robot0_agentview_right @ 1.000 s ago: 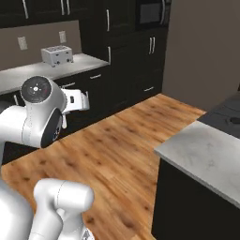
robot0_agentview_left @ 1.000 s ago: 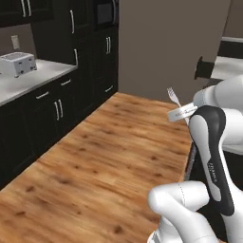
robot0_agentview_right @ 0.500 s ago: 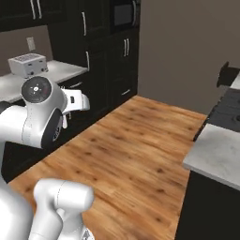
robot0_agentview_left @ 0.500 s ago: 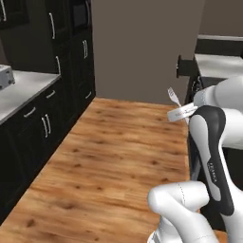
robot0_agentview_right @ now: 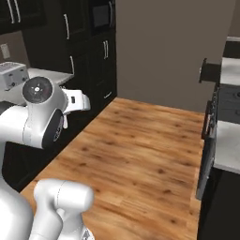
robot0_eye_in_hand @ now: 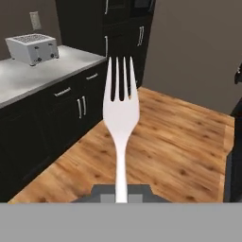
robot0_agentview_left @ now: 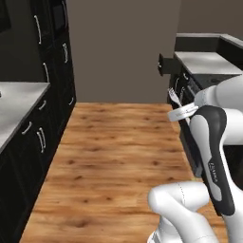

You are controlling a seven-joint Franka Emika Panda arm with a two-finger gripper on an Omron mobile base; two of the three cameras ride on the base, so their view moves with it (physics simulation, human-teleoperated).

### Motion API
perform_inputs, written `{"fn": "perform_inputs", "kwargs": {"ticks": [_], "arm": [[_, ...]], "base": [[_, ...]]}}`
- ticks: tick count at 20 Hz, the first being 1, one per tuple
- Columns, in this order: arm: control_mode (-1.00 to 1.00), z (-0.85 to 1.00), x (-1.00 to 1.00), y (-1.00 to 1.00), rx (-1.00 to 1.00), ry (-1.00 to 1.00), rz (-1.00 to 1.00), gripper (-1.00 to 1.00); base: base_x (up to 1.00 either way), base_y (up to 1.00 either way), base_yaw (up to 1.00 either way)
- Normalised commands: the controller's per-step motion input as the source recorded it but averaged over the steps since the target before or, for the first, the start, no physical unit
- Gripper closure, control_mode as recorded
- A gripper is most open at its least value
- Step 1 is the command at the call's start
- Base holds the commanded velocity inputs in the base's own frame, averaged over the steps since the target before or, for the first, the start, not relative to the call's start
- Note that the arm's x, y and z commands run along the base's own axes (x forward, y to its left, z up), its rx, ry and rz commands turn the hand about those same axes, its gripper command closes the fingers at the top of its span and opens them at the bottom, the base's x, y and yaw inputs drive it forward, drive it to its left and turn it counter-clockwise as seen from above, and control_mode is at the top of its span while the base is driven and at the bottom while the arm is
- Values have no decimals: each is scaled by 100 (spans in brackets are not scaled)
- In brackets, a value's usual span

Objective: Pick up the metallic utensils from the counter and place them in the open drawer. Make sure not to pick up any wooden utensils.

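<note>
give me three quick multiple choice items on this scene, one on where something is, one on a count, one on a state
1. Where does the toaster stand?
A. on the wood floor
B. on the grey worktop
C. inside a drawer

2. How many tines has the fork?
A. two
B. four
C. six

3. What state is the gripper in?
A. shut on the fork's handle
B. wide open and empty
C. shut on a wooden spoon

Answers: 1 B, it sits on the worktop over black cabinets; 2 B, the hand view shows four tines; 3 A, the handle runs down between the fingers.
</note>
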Motion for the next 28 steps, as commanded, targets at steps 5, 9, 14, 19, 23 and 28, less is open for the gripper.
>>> {"fn": "perform_inputs", "kwargs": {"ticks": [5, 9, 14, 19, 23, 28], "arm": [[100, 0, 0, 0, 0, 0, 0, 100], [100, 0, 0, 0, 0, 0, 0, 100], [100, 0, 0, 0, 0, 0, 0, 100], [100, 0, 0, 0, 0, 0, 0, 100], [100, 0, 0, 0, 0, 0, 0, 100], [100, 0, 0, 0, 0, 0, 0, 100]], "base": [[96, 31, -18], [100, -1, -9], [100, -1, -10], [100, 1, -12], [100, 0, -12], [100, 15, -16]]}}
